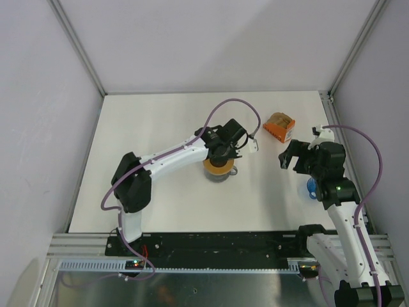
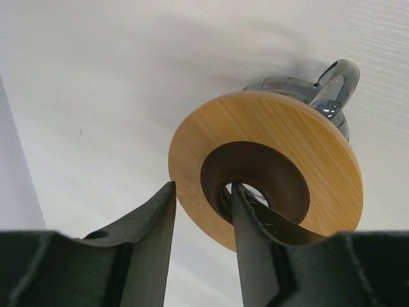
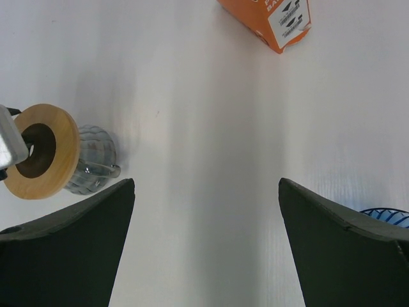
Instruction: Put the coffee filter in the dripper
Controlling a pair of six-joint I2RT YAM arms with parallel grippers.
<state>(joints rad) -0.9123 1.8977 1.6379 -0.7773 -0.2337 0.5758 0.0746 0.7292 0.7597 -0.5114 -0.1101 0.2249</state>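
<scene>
The left arm reaches from its base up and to the right across the bench (image 1: pixel 160 115). Its wrist bends down so that the left pincer (image 2: pixel 203 192) hangs over the middle of the surface. The pincer is narrow. One finger (image 2: pixel 153 243) stands outside the near rim of a wooden ring (image 2: pixel 268 128), and the other goes down into the ring's dark centre hole, but both are clear of the band of wood between them. The ring rests over the mouth of a grey mug (image 2: pixel 281 85), whose handle points away from the left wrist camera. The ring covers the mug's inside, so I cannot tell what it holds.

The right arm rises along the right side of the bench, its forearm angled toward the middle. The right pincer (image 3: pixel 206 185) hovers above bare surface, spread wide and holding nothing.

The dripper (image 1: pixel 311 187), a blue ribbed cone, stands on the bench near the right edge. It is tucked beside and partly under the right arm, and only a sliver of its rim shows in the right wrist view. It is well apart from the mug.

An orange box (image 1: pixel 280 126) sits farther back, between the two pincers, with brown paper showing at its open top.
</scene>
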